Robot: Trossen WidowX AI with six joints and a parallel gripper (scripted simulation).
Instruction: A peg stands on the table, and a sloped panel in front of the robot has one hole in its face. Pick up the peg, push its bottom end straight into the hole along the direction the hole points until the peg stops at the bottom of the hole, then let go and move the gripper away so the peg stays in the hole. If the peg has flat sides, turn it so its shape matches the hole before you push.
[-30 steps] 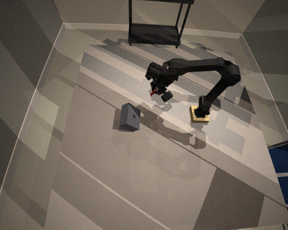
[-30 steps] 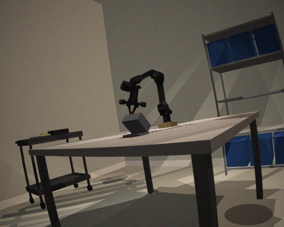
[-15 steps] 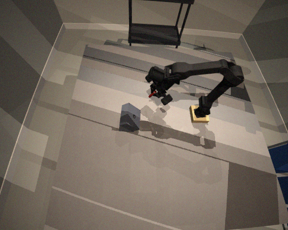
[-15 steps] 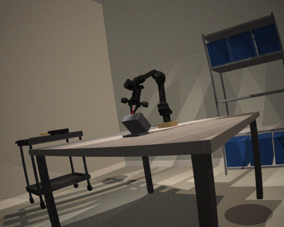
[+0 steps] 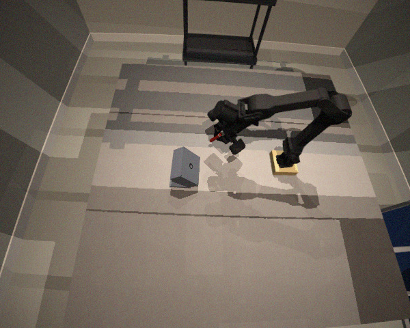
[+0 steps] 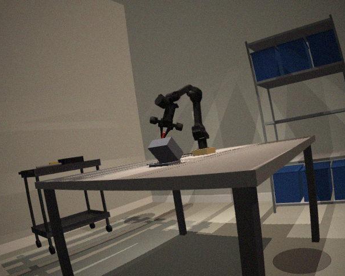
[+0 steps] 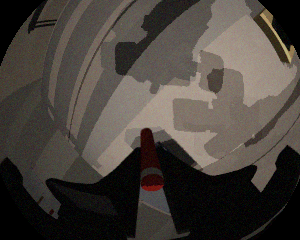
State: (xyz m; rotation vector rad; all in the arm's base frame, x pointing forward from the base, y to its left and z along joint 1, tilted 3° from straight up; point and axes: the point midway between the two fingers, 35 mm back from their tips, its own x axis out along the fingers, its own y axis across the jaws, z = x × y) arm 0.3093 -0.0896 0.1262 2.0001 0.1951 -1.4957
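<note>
A slim red peg [image 5: 214, 137] [image 6: 163, 134] [image 7: 149, 155] with a grey band is held tilted in the air. My gripper [image 5: 219, 134] [image 6: 164, 135] is shut on it; the black fingers press it from both sides. A blue-grey block with a sloped panel [image 5: 192, 176] stands on the table, with one dark-ringed round hole [image 5: 190, 165] in its face. In the exterior view the block [image 6: 164, 149] shows from behind, and its hole is hidden. In the top view the peg is up and to the right of the block, apart from it. A bluish patch of the block shows between the fingers in the wrist view.
The arm's yellow base block [image 5: 284, 173] [image 6: 203, 152] [image 7: 275, 37] sits on the table [image 5: 212, 264] [image 6: 145, 183]. A black cart [image 5: 219, 47] [image 6: 68, 166] stands beyond one table edge. A shelf rack [image 6: 303, 118] with blue bins [image 6: 294, 56] stands behind the arm's side.
</note>
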